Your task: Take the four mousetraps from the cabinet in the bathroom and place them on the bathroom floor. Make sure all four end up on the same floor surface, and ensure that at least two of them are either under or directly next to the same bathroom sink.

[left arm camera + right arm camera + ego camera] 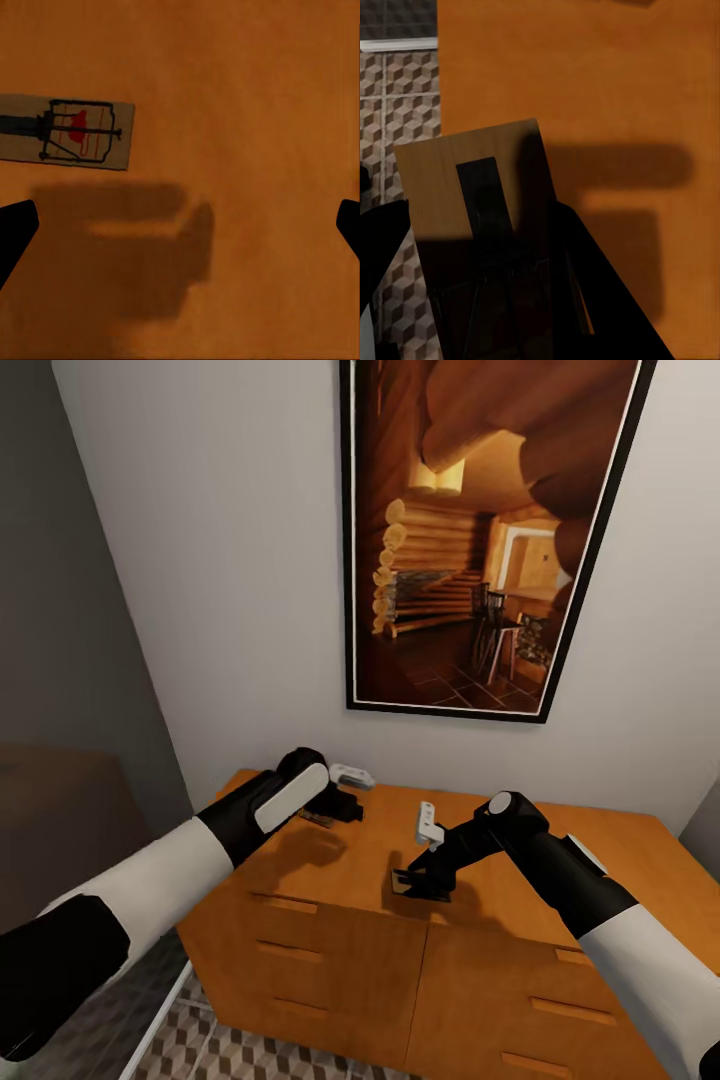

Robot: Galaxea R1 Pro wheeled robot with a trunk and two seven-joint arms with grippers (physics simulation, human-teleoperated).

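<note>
The right gripper (pixel 480 247) pinches a mousetrap (pixel 484 202), its long axis running along the fingers. The left gripper (pixel 180 225), spread wide, hovers above the cabinet (pixel 247 112) near another flat-lying trap (pixel 67 131).

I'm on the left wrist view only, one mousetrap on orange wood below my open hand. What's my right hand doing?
Observer: Your right hand is shut on a mousetrap.
Operator: Where's that hand over the cabinet?
Observer: Near the front edge of the cabinet. The right wrist view shows the bathroom floor just past that edge.
Operator: And where is my left hand on it?
Observer: The head view puts your left hand over the back left of the top, close to the wall.
</note>
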